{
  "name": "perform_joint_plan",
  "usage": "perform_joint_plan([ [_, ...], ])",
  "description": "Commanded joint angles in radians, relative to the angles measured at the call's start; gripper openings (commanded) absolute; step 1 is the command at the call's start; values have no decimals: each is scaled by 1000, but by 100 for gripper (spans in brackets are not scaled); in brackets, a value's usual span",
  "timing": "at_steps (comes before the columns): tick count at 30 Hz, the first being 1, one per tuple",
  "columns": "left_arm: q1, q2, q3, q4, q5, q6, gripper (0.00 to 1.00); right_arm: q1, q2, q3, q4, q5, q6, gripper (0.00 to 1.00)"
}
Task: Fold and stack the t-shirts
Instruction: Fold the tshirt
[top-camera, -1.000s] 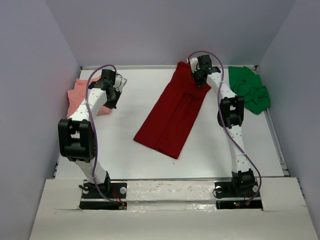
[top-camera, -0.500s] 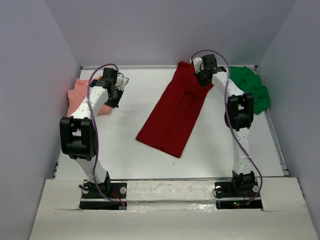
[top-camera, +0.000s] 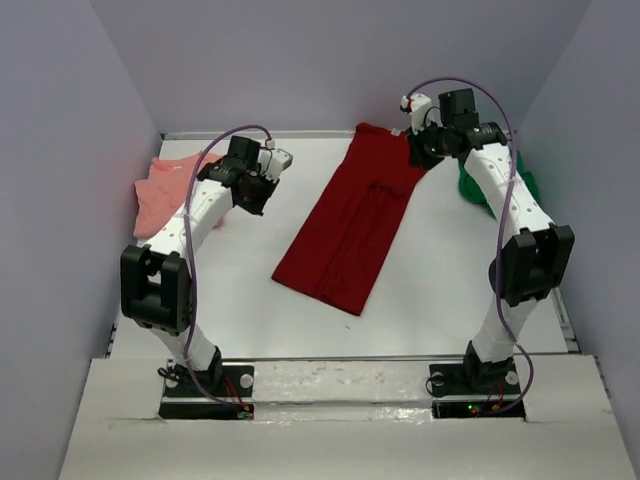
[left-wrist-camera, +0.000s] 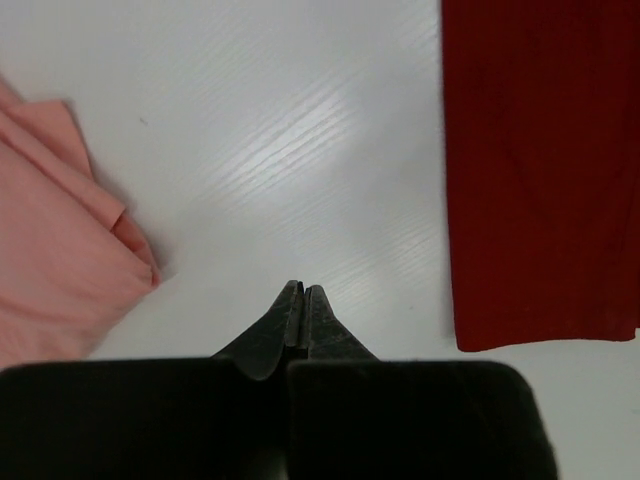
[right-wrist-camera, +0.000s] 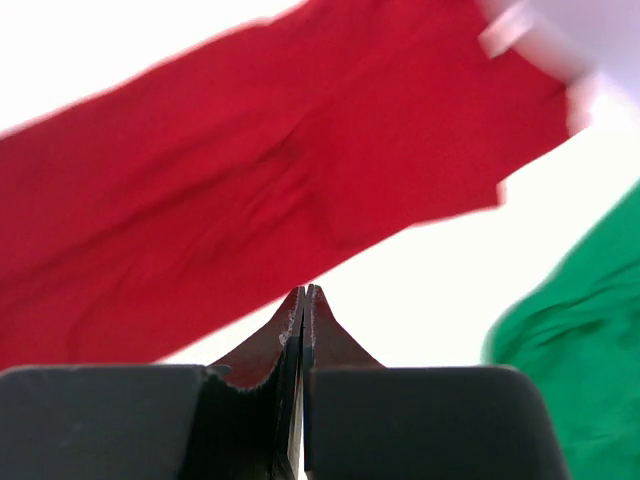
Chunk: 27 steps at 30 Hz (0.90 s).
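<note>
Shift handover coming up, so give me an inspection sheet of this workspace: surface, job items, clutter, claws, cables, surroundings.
Surface: white table, flat, no stains seen.
Job's things: dark red t-shirt folded into a long strip, lying diagonally mid-table; salmon pink t-shirt bunched at the far left; green t-shirt bunched at the far right, partly hidden behind the right arm in the top view.
Clutter: nothing seen.
Grippers: left claw shut, holding nothing, over bare table between the pink and red shirts; right claw shut, holding nothing, near the red shirt's far end.
Cables: left purple cable and right purple cable loop free above the arms.
Surroundings: plain pale walls on three sides.
</note>
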Motion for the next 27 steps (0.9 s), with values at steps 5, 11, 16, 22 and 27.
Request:
perform_joint_plan([
  [5,-89,223,361,94,182,135,0,3,-223,-456,-119,25,33,0],
  [11,-119,532,699,59,285,179,0,-16,-450,-738,-110,36,19,0],
  [16,-143,732,971,74,307,222,0,-194,-595,-782,-234,-146,-30,0],
  [22,-158,806,971,247,359,190,0,-245,-560,-749,-336,-256,-76,0],
  [27,-177,858,981,269,423,161,0,-245,-501,-730,-342,-280,-78,0],
])
